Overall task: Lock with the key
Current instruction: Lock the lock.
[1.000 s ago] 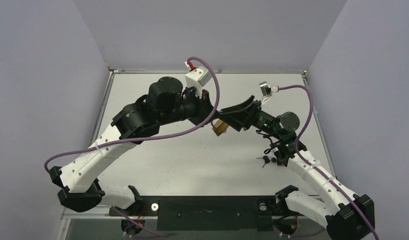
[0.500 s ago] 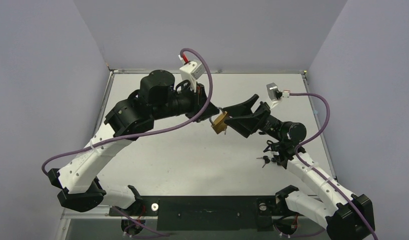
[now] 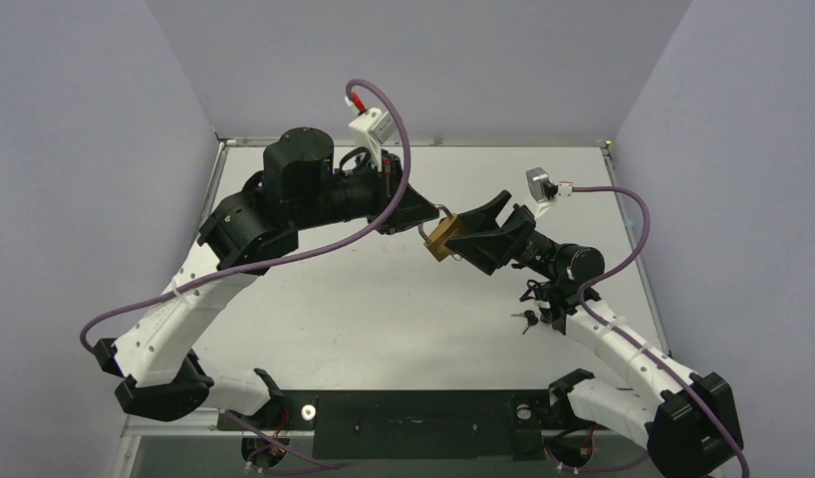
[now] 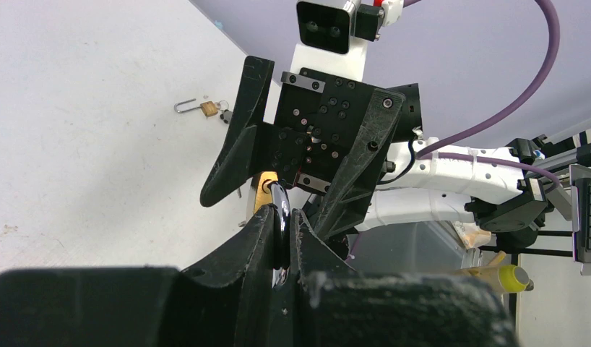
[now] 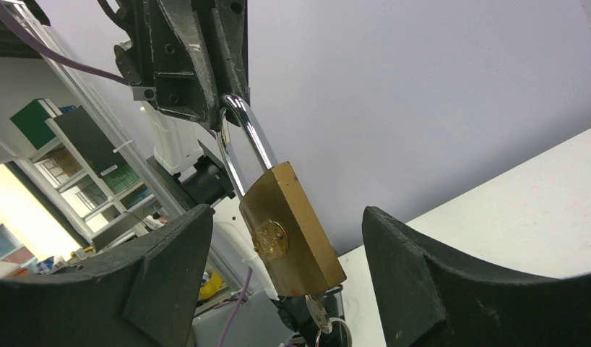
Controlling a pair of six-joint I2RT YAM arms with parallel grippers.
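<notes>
Padlock (image 3: pixel 443 237) hangs above the table (image 3: pixel 384 309), its shackle clenched in the left gripper (image 4: pixel 284 217) and a key (image 5: pixel 318 316) at its underside. The right gripper (image 5: pixel 285 220) is released, its fingers flanking the brass body with room on both sides. Both arms reach inward; a small lock (image 3: pixel 528 319) lies well apart by the right arm.

No legible text, number or brand in any view; embossed emblem (image 5: pixel 269 238) on the brass padlock (image 5: pixel 298 206) unreadable
</notes>
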